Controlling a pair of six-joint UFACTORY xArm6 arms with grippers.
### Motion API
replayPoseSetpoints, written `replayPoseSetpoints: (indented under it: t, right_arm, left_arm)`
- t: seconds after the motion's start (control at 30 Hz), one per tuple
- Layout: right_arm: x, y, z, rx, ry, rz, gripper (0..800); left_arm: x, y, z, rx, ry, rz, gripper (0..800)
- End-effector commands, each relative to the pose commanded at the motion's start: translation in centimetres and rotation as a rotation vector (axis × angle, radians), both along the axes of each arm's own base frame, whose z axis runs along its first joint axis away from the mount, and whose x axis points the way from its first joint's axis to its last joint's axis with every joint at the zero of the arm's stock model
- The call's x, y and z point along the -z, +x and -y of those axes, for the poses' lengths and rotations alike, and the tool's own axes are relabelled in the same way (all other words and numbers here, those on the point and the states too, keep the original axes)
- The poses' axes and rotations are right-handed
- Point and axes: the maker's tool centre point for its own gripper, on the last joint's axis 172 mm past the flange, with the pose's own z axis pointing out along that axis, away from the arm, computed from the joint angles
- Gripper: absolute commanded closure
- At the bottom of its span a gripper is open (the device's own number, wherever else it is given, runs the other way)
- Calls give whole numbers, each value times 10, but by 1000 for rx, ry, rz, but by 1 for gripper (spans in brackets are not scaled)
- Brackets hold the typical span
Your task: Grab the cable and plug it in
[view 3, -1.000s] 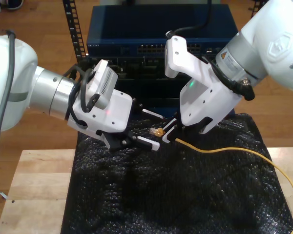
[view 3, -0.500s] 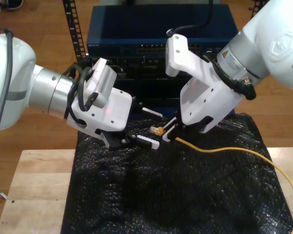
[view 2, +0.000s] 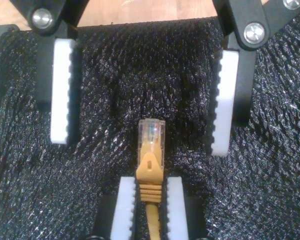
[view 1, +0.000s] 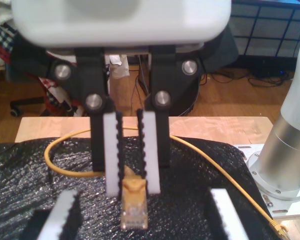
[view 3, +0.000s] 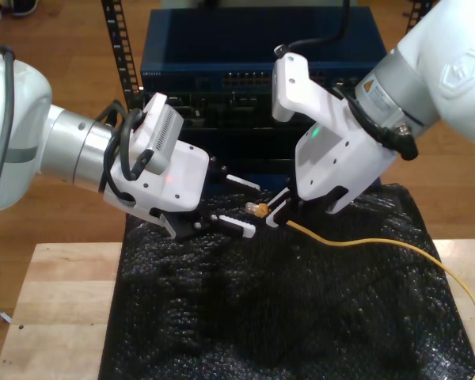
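The cable (view 3: 364,243) is thin and yellow and runs off toward the exterior view's right. Its clear plug (view 3: 259,209) sticks out of my second gripper (view 3: 279,212), on the arm at the exterior view's right. That gripper is shut on the orange boot just behind the plug (view 2: 151,135). My first gripper (view 3: 253,210), on the arm at the exterior view's left, stands wide open. Its white fingers (view 2: 60,95) flank the plug without touching it. In the first wrist view, my second gripper (view 1: 131,190) points the plug (view 1: 135,212) toward the camera.
A dark blue network switch (view 3: 261,47) with a row of ports (view 3: 249,79) sits in the rack behind both grippers. Black bubble wrap (view 3: 285,317) covers the wooden table (view 3: 55,317). An arm base (view 1: 285,155) stands on the table, with another cable end (view 1: 277,227) beside it.
Both grippers have kept their height. The plug sits a little further between my first gripper's open fingers. The second gripper's hold is unchanged.
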Motion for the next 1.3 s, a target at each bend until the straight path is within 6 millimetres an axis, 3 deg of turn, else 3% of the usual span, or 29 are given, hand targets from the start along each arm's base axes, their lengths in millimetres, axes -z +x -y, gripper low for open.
replayPoseSetpoints:
  t: [0.47,1.3]
  right_arm:
    - [-1,1,0,2,1,3,796]
    - [0,0,-1,-2,0,0,796]
  left_arm:
    - [2,2,-1,-9,6,1,452]
    - [4,6,-5,-26,9,2,594]
